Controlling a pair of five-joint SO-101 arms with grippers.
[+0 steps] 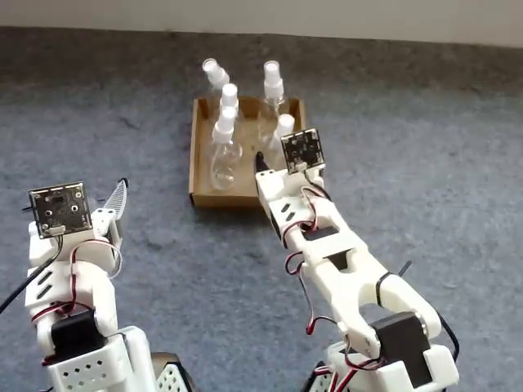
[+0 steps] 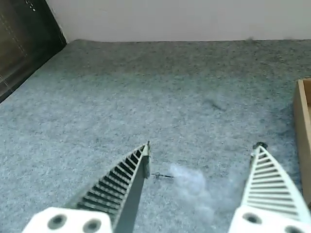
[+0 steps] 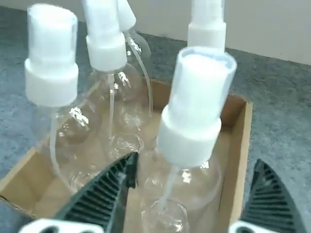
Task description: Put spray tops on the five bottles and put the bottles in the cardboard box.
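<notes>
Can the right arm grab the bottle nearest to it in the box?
Probably yes: its pincer is open right in front of that bottle, a finger toward each side, and nothing stands between them.

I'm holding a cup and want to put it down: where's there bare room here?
Bare grey carpet lies left of the cardboard box, ahead of the left gripper, and right of the box. The box is crowded: five spray bottles, the right gripper's open fingers around one.

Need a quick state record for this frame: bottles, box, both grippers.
bottles: five bottles upright in the cardboard box
tops: spray tops on all five
left: left gripper open, empty, over the table
right: right gripper open, fingers either side of the nearest bottle; contact unclear
</notes>
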